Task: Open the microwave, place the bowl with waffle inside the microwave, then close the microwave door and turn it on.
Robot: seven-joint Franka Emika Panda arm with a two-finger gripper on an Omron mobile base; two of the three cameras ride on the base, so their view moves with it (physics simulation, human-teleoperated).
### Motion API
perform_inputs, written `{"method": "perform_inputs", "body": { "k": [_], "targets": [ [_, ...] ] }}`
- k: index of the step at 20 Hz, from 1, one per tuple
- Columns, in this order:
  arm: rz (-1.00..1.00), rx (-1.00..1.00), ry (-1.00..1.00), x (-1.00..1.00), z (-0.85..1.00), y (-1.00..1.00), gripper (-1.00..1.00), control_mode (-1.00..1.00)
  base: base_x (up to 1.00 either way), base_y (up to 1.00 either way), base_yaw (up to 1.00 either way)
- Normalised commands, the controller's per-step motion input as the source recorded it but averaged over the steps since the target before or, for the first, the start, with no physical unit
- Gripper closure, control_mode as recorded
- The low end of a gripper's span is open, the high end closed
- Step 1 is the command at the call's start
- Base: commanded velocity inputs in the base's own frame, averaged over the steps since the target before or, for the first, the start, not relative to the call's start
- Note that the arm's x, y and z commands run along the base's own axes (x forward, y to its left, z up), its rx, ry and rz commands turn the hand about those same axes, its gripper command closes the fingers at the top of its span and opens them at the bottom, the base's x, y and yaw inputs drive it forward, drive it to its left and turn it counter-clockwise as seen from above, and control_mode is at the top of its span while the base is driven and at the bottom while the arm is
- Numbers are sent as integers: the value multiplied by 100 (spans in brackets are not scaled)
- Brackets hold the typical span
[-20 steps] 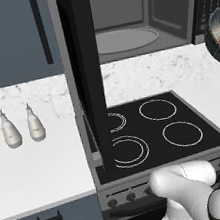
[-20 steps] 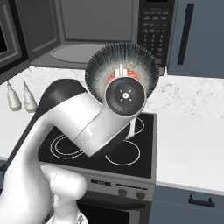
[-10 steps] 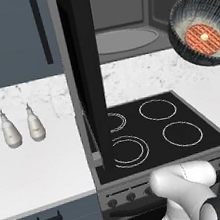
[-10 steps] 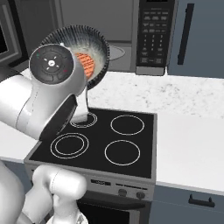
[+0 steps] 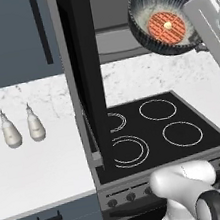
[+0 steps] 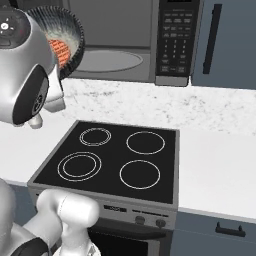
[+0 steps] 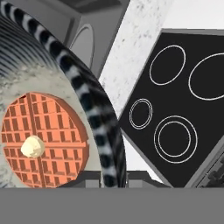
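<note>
While two small pale bottles (image 5: 10, 130) stand side by side on the marbled white counter (image 5: 41, 169) at the far left of the left base view, the microwave door (image 5: 87, 75) hangs swung wide open just to their right, seen edge-on as a tall black panel reaching down over the left part of the black stovetop (image 5: 156, 129). Behind it the microwave (image 6: 125, 40) shows its grey interior and round turntable plate (image 6: 107, 61), with the button keypad panel (image 6: 176, 42) at its right end and a blue-grey cabinet door (image 6: 227, 45) with a black handle farther right. Held up in the air in front of the cavity, above the stovetop, is the bowl (image 5: 162, 18), tipped steeply on its side so that its inside faces the left base camera; the waffle (image 5: 167, 27), round and orange with a pale dab at its middle, lies against the bowl's floor. In the hand view the striped rim of the bowl passes between the dark tips at the bottom, so the gripper (image 7: 111, 178) is clamped tight on that rim. From the right base camera the white arm covers most of the bowl, leaving an arc of rim and a slice of waffle.
</note>
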Motion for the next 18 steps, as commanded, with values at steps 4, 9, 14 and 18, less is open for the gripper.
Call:
{"method": "perform_inputs", "body": {
  "k": [4,9,14,18],
  "targets": [
    [0,0,19,88,13,12,100,-100,0,0,0],
    [0,2,26,99,-13,0,100,-100,0,0,0],
    [1,0,2,73,-31,0,100,-100,0,0,0],
    [0,0,0,50,-35,0,100,-100,0,0,0]
  ]
}}
